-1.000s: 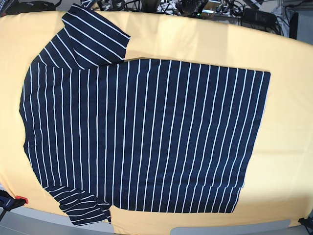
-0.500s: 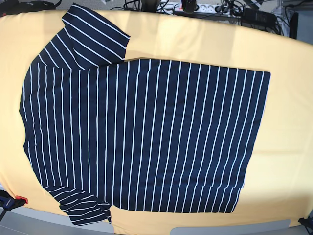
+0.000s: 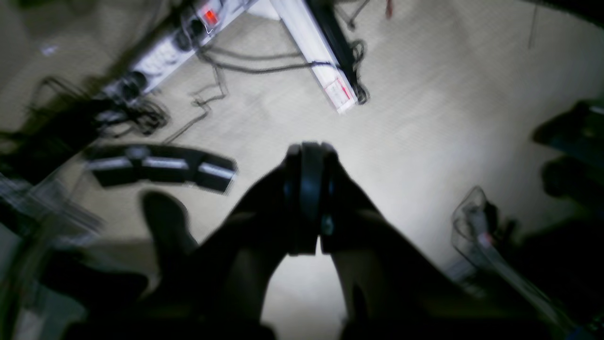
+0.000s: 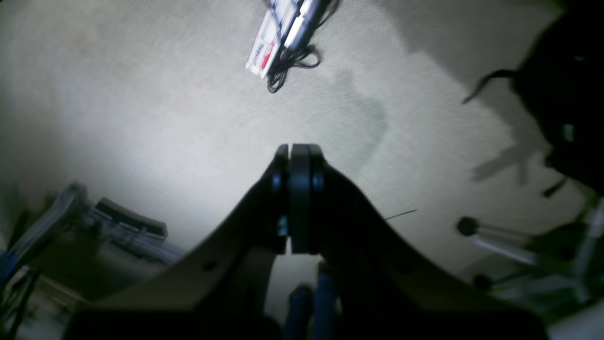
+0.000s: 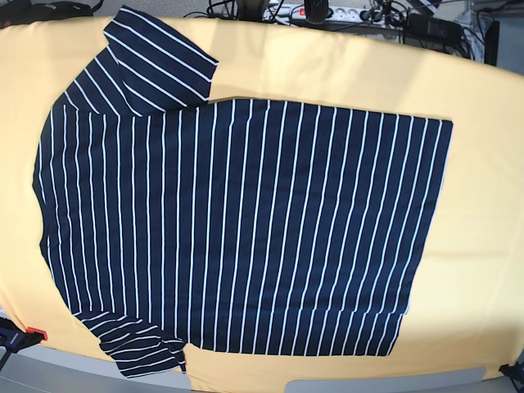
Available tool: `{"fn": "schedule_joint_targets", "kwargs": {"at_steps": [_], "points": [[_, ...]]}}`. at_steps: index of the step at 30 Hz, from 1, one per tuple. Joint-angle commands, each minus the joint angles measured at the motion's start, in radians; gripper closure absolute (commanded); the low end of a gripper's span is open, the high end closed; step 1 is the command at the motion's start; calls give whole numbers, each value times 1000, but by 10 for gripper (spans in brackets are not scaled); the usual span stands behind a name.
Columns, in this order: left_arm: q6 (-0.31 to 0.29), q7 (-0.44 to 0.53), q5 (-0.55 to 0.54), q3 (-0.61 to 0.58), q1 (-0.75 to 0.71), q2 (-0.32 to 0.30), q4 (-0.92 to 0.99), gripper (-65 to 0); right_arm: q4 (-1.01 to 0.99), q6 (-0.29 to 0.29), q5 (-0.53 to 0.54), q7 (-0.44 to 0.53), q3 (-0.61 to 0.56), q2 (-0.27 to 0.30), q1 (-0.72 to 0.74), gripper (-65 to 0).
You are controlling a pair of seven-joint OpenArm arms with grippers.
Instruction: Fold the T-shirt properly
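The dark navy T-shirt (image 5: pixel 237 221) with thin white stripes lies spread flat on the yellow-orange cloth (image 5: pixel 483 205) in the base view, neck end to the left, hem to the right, both sleeves out. No arm or gripper shows in the base view. My left gripper (image 3: pixel 309 198) shows only in its wrist view, jaws shut together and empty, over the floor. My right gripper (image 4: pixel 297 198) shows only in its wrist view, jaws shut and empty, over the floor. The shirt is out of both wrist views.
Power strips and cables (image 5: pixel 327 12) lie beyond the table's far edge. The wrist views show floor with a power strip (image 3: pixel 155 61), a white bar (image 3: pixel 316 52), cables (image 4: pixel 288 66) and dark equipment. A red-tipped clamp (image 5: pixel 20 334) sits at the near left edge.
The shirt has not moved. A dark object at the top middle beyond the table is still in the base view.
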State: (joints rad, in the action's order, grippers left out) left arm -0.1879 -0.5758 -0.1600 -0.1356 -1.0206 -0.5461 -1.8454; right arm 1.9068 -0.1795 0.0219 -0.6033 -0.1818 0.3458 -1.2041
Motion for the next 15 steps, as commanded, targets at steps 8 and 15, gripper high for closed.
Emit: {"fn": "schedule_joint_targets", "kwargs": {"at_steps": [8,15], "points": [[-18,-9,-6,333,-196,-42,-357,0,331,116,-243,-28,0,58,-105,0],[-78,-28,-64,529,-214,-42,-481,0,436,297,-412,-74,0,123,-105,0]]}}
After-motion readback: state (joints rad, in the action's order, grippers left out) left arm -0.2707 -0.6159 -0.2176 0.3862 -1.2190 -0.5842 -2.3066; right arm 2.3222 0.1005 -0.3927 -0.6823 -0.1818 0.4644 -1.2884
